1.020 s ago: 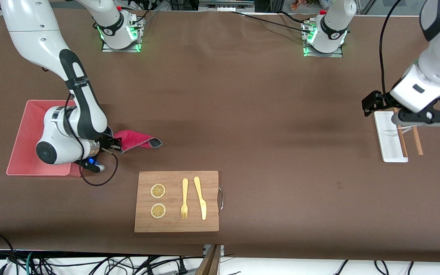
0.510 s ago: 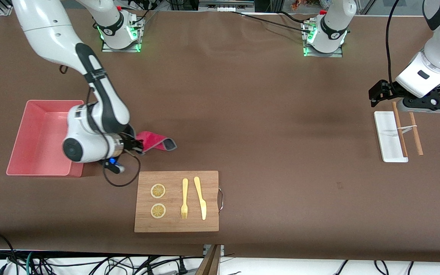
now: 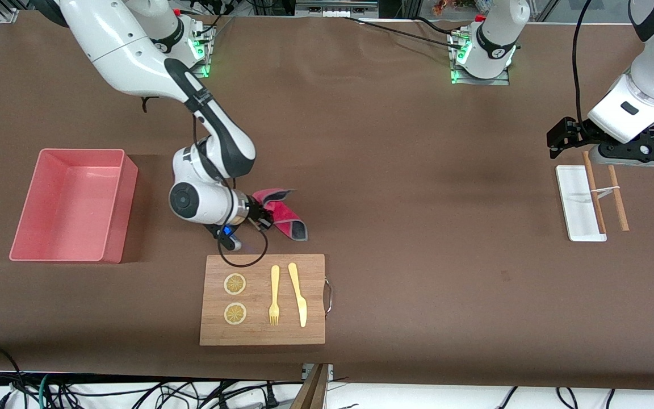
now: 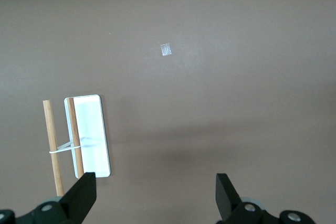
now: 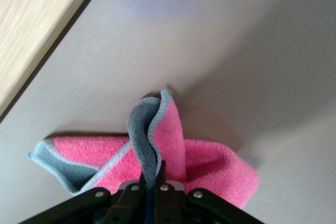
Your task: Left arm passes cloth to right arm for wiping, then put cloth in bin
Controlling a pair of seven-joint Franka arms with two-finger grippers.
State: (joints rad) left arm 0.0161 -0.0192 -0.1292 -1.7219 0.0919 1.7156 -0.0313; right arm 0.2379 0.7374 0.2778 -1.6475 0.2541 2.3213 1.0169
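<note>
At the left of the front view the bin [image 3: 71, 204] sits on the brown worktop [image 3: 406, 238], toward the right arm's end. Right of it in the frame, the right arm [image 3: 213, 130] reaches down to mid-frame, and the right tool [image 3: 263, 216] is pressed together, pinching the cloth [image 3: 284, 216]. The cloth trails from the tool's tip toward frame centre, draped on the worktop just above the cutting board [image 3: 263, 299] in the picture. In the right wrist view a raised fold of the cloth [image 5: 157, 145] is clamped between the fingers, the rest spread flat around it. At the far right of the front view the left arm [image 3: 653, 62] waits, its left tool [image 3: 616, 153] spread wide, holding nothing, over the white tray [image 3: 574, 201] and wooden sticks [image 3: 619, 199].
</note>
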